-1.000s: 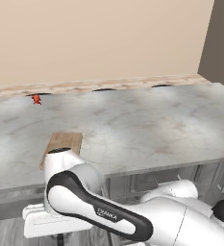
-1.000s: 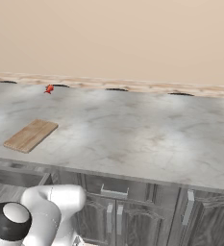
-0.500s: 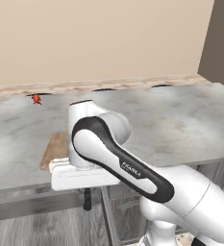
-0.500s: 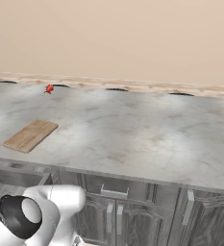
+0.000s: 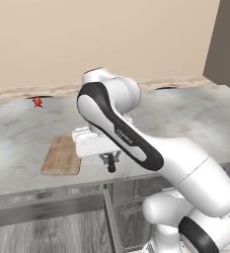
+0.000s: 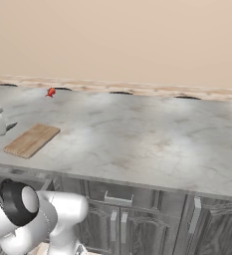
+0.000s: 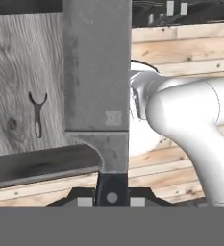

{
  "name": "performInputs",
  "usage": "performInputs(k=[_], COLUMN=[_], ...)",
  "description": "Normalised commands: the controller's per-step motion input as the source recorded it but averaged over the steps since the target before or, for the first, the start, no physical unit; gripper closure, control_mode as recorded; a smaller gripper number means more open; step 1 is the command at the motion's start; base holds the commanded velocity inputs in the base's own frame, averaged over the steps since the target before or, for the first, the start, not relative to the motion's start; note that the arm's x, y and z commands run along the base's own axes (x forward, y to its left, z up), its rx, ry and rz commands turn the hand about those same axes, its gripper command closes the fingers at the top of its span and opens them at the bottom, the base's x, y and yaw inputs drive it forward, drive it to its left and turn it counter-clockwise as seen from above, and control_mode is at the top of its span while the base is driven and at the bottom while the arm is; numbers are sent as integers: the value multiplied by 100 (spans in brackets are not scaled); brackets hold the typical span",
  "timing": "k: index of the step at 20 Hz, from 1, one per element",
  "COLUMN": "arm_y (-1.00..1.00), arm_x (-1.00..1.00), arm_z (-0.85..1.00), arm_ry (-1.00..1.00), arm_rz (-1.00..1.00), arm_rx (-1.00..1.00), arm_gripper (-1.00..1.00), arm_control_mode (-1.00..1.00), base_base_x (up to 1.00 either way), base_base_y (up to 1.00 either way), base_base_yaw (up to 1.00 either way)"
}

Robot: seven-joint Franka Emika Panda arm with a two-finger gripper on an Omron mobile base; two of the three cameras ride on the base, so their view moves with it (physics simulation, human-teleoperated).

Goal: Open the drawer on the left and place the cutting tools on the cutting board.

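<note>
Grey-bladed small knife (image 7: 96,72) with a black handle, clamped in the two-finger gripper (image 7: 112,197). Jaws pinched nearly shut on the black handle, one dark tip on each side of it. In the hand view, broad flat blade running straight away from the fingertips and up to the top edge. In the left base view, seen as a short dark stub hanging below the gripper (image 5: 110,162), which points down over the front edge of the counter.

Left of the blade in the hand view, small dark fork-headed tool with a single handle, lying flat on a grey wood-grain surface, well apart from the jaws and untouched. Cannot tell whether that surface belongs to the drawer. Beneath the tool, a dark rounded band slanting across to the blade's heel; not identifiable.

Flat rectangular light-brown wooden cutting board (image 5: 62,154) with rounded corners, lying bare on the grey marbled counter (image 5: 185,113) close to its front edge, just beside the gripper on the left in the left base view. Knife held above counter level and off the board's right edge, not touching it. Same board (image 6: 32,140) at the near left of the counter (image 6: 137,134) in the right base view.

Tiny red object (image 5: 37,102) far back by the beige wall, well apart from board and gripper; same (image 6: 51,92) in the right base view.
</note>
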Motion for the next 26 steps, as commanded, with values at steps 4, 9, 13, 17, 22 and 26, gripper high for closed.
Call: performInputs(k=[4, 9, 13, 17, 22, 26], arm_y=[-49, -36, -12, 0, 0, 0], arm_x=[57, 49, 59, 54, 51, 53], arm_z=[-6, -22, -25, -26, -23, -24], arm_ry=[-4, -9, -12, -10, -2, 0], arm_rz=[0, 0, 1, 5, 6, 7], arm_rx=[-1, 0, 0, 0, 3, 7], arm_gripper=[100, 100, 100, 100, 100, 100], arm_control_mode=[-100, -100, -100, -100, -100, -100], base_base_x=[0, 0, 0, 0, 0, 0], base_base_y=[0, 0, 0, 0, 0, 0], base_base_yaw=[0, 0, 0, 0, 0, 0])
